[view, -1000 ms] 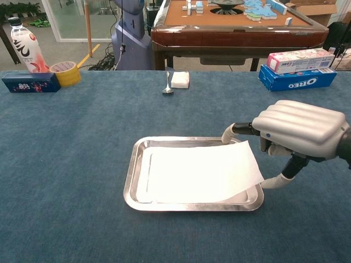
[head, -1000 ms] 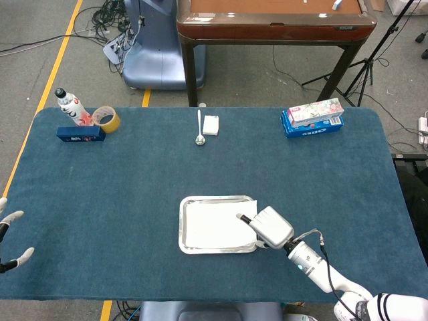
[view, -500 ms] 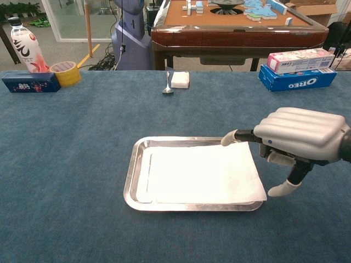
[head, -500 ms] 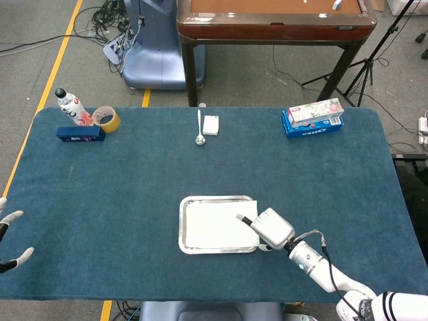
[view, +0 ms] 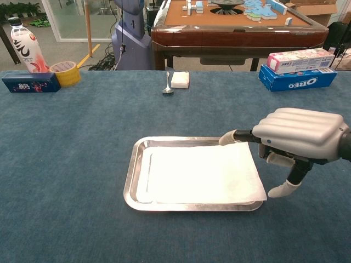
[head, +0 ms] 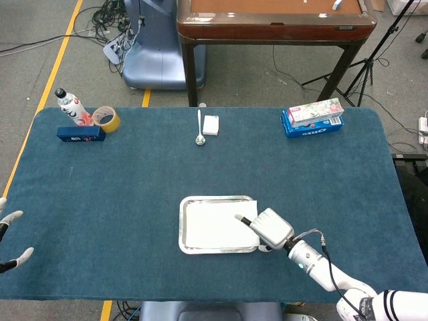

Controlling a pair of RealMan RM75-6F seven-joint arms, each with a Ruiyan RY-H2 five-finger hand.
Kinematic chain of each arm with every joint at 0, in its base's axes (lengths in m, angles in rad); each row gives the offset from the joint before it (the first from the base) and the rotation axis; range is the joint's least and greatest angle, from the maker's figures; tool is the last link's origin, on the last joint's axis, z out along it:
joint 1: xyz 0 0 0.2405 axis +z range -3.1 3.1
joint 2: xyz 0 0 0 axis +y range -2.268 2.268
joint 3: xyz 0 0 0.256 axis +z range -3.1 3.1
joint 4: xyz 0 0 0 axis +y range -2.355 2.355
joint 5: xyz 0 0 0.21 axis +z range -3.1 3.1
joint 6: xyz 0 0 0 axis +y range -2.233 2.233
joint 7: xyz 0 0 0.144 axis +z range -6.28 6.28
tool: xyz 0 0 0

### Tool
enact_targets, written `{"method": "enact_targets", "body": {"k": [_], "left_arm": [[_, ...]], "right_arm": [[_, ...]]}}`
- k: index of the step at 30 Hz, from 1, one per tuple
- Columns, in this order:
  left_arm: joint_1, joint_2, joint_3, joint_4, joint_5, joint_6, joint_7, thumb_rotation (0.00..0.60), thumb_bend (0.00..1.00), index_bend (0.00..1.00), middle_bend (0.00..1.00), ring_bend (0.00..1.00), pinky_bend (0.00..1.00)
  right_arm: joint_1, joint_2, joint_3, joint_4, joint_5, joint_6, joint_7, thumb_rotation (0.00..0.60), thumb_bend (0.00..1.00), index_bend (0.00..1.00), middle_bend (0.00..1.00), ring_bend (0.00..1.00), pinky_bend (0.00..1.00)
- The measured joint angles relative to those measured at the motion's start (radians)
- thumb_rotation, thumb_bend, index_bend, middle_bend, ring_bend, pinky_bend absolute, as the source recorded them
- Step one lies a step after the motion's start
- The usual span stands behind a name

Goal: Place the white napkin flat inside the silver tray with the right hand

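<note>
Napkin [view: 200,175] placement looks nearly finished: 1 white sheet lies flat in your 1 silver tray [view: 130,181], though its near right corner appears to lap onto the tray's rim. Your right hand [view: 299,134] hovers just beside the tray's right edge, fingers apart and holding nothing, 1 fingertip reaching over the napkin's far corner. You likely still need to press the napkin down. Your left hand [head: 10,241] shows at the table's left edge, fingers spread, empty.

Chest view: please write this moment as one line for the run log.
napkin: flat in silver tray, near-right corner over rim | right hand: beside tray, open, one fingertip at napkin's far edge | left hand: idle
</note>
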Motion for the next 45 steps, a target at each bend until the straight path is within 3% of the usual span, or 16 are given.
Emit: {"method": "enact_targets", "body": {"k": [6, 8, 14, 19, 22, 27, 29, 35, 45], "left_arm": [[0.000, 0.000, 0.000, -0.001, 0.000, 0.002, 0.001, 0.600, 0.17, 0.23, 0.00, 0.00, 0.24], [0.001, -0.001, 0.000, 0.000, 0.000, 0.002, 0.001, 0.600, 0.17, 0.23, 0.00, 0.00, 0.24], [0.001, -0.001, 0.000, 0.000, 0.000, 0.002, 0.002, 0.600, 0.17, 0.23, 0.00, 0.00, 0.24], [0.001, 0.000, -0.001, 0.000, -0.001, 0.003, 0.000, 0.600, 0.17, 0.23, 0.00, 0.00, 0.24], [0.001, 0.000, -0.001, 0.000, -0.001, 0.003, -0.001, 0.600, 0.17, 0.23, 0.00, 0.00, 0.24], [0.002, 0.001, -0.001, 0.000, 0.000, 0.004, -0.002, 0.600, 0.17, 0.23, 0.00, 0.00, 0.24], [0.002, 0.001, -0.001, 0.000, -0.001, 0.004, -0.004, 0.600, 0.17, 0.23, 0.00, 0.00, 0.24], [0.003, 0.004, -0.002, -0.001, -0.002, 0.005, -0.009, 0.600, 0.17, 0.23, 0.00, 0.00, 0.24], [0.004, 0.005, -0.002, -0.001, -0.002, 0.007, -0.012, 0.600, 0.17, 0.23, 0.00, 0.00, 0.24]], "right_arm": [[0.012, 0.005, -0.014, 0.012, -0.054, -0.004, 0.073, 0.600, 0.93, 0.36, 0.95, 0.82, 0.85], [0.015, 0.008, -0.019, 0.016, -0.062, -0.006, 0.078, 0.600, 0.99, 0.41, 0.96, 0.82, 0.85], [0.013, 0.007, -0.021, 0.018, -0.047, -0.010, 0.058, 0.600, 1.00, 0.52, 0.95, 0.82, 0.86], [0.012, 0.005, -0.016, 0.013, -0.006, -0.021, 0.003, 0.600, 1.00, 0.53, 0.96, 0.82, 0.86], [0.017, 0.008, -0.014, 0.001, 0.032, -0.043, -0.043, 0.600, 1.00, 0.46, 0.99, 0.85, 0.86], [0.038, 0.024, -0.014, -0.027, 0.112, -0.098, -0.126, 0.600, 1.00, 0.23, 1.00, 0.90, 0.89], [0.049, 0.029, -0.014, -0.040, 0.158, -0.117, -0.164, 0.600, 1.00, 0.18, 1.00, 0.92, 0.90], [0.088, 0.031, -0.013, -0.078, 0.266, -0.149, -0.245, 0.600, 1.00, 0.16, 1.00, 0.94, 0.92], [0.120, 0.029, -0.036, -0.104, 0.289, -0.154, -0.265, 0.600, 1.00, 0.16, 1.00, 0.94, 0.92]]}}
